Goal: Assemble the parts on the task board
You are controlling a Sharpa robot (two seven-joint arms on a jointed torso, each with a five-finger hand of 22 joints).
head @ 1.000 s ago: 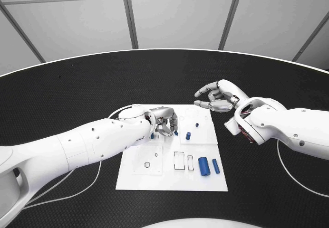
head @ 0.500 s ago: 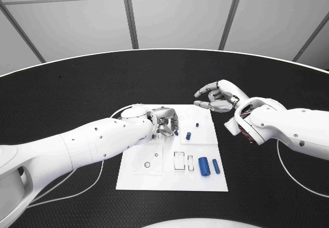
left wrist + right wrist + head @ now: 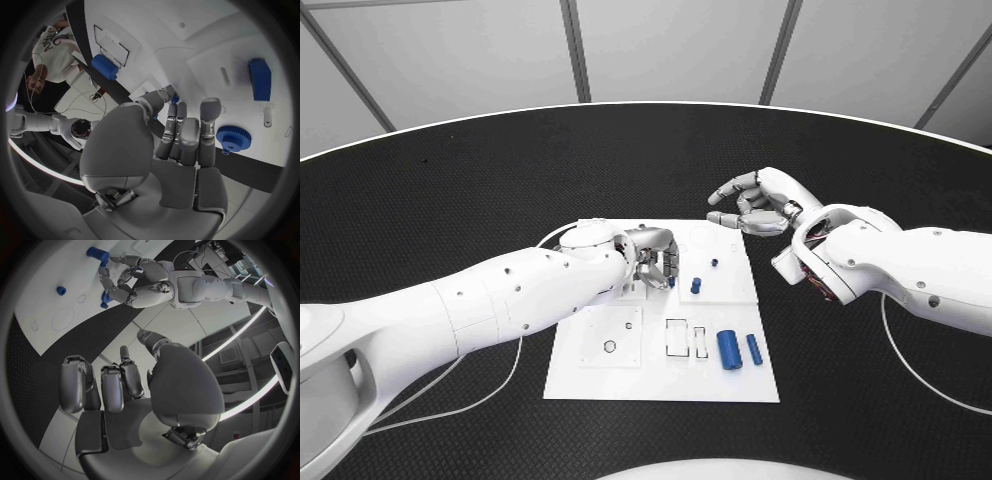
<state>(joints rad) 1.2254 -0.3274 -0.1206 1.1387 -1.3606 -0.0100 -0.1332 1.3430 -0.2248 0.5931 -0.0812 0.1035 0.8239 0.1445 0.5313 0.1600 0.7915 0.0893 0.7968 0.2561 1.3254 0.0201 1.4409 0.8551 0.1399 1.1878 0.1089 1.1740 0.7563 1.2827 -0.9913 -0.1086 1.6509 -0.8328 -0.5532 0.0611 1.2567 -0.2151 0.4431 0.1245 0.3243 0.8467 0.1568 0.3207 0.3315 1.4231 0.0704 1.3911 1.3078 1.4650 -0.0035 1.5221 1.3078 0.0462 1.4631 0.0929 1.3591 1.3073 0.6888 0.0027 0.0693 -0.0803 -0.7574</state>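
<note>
The white task board (image 3: 596,372) lies mid-table. My left hand (image 3: 651,258) hangs over its far left part with the fingers curled down. A small blue part (image 3: 175,98) shows at the thumb tip, pinched against the fingers. A blue gear (image 3: 233,137) stands on the board just beyond the fingertips, with a blue block (image 3: 695,285) and a small blue peg (image 3: 714,263) to its right. A large blue cylinder (image 3: 728,349) and a slimmer one (image 3: 754,349) lie at the near right. My right hand (image 3: 759,203) hovers past the far right corner, fingers curled, holding nothing.
Rectangular slots (image 3: 676,337) and a round hole (image 3: 609,346) are cut in the board's near half. A white cable (image 3: 473,400) trails over the black table (image 3: 459,190) to the board's left.
My left arm has eased a little to the right over the board while the hand stays above the same spot. The right hand and the loose parts have not moved.
</note>
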